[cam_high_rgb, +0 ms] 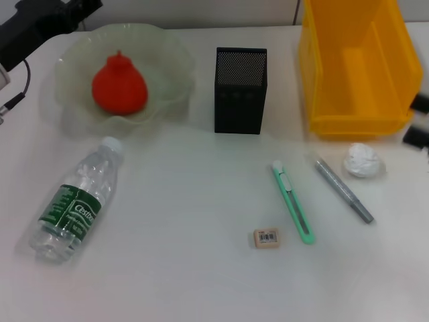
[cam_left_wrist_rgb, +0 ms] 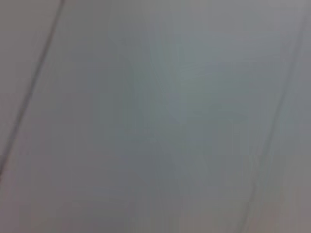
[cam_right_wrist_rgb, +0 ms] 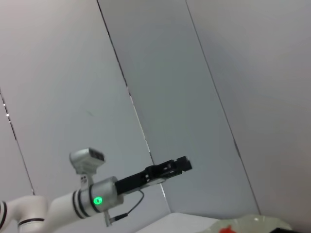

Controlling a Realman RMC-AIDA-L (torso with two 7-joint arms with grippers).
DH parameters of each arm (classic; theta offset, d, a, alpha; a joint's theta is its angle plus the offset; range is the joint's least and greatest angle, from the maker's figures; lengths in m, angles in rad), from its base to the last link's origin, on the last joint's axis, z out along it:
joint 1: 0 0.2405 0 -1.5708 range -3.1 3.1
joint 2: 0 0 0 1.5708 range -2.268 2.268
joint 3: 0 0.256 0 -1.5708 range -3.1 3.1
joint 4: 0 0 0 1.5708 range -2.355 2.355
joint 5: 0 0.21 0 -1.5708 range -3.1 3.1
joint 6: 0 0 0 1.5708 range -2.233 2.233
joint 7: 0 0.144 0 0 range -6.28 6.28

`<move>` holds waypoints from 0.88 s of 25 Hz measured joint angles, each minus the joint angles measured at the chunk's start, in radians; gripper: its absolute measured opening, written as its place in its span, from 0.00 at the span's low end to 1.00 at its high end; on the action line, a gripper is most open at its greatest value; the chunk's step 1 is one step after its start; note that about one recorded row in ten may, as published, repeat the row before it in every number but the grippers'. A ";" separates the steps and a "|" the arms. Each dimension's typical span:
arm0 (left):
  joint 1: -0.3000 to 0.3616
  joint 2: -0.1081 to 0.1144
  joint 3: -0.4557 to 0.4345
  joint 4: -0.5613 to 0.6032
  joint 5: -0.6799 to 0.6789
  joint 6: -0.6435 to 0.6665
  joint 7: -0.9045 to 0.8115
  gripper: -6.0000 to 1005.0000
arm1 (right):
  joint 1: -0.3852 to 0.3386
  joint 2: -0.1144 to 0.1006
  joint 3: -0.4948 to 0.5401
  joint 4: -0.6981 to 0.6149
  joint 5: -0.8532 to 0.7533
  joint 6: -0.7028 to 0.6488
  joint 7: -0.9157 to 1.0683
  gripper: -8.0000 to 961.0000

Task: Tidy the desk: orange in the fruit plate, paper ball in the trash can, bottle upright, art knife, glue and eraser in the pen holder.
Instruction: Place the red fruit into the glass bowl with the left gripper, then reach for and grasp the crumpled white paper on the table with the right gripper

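The orange (cam_high_rgb: 118, 84) already sits in the fruit plate (cam_high_rgb: 167, 64). The paper ball (cam_high_rgb: 362, 160) lies just in front of the yellow trash can (cam_high_rgb: 322, 80), on the robot's right, so the right gripper (cam_high_rgb: 419, 121) at that table edge is nearer. The left gripper (cam_right_wrist_rgb: 177, 166) is raised far off. The right gripper's jaws are open; I cannot tell the left gripper's jaw state.

I work at an office-like test desk: a plain white table (cam_high_rgb: 188, 282) with a mesh pen holder (cam_high_rgb: 240, 90) at upper centre, a yellow bin (cam_high_rgb: 355, 67) at upper right, and grey panelled walls (cam_right_wrist_rgb: 194, 73) behind.
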 joint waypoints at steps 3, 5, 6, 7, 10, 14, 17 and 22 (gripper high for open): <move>0.011 0.010 0.005 0.006 0.016 0.095 -0.008 0.73 | 0.028 -0.007 -0.012 -0.135 0.005 -0.011 0.149 0.80; 0.022 0.023 0.029 0.023 0.055 0.194 -0.012 0.77 | 0.045 -0.010 -0.042 -0.292 -0.002 -0.015 0.300 0.80; 0.032 0.032 0.055 0.042 0.085 0.251 -0.015 0.78 | 0.052 -0.012 -0.068 -0.387 -0.012 -0.017 0.382 0.80; 0.053 0.040 0.100 0.079 0.138 0.317 -0.020 0.79 | 0.066 -0.012 -0.131 -0.590 -0.059 -0.022 0.544 0.80; 0.071 0.041 0.134 0.110 0.185 0.349 -0.023 0.82 | 0.084 -0.010 -0.192 -0.767 -0.143 -0.031 0.678 0.80; 0.083 0.044 0.187 0.144 0.306 0.379 -0.033 0.84 | 0.124 -0.007 -0.389 -1.048 -0.390 -0.051 0.905 0.79; 0.086 0.040 0.183 0.144 0.342 0.375 -0.039 0.84 | 0.145 0.018 -0.611 -1.149 -0.641 -0.042 1.000 0.79; 0.088 0.037 0.184 0.143 0.347 0.364 -0.039 0.84 | 0.149 0.042 -0.779 -1.052 -0.800 0.068 1.047 0.79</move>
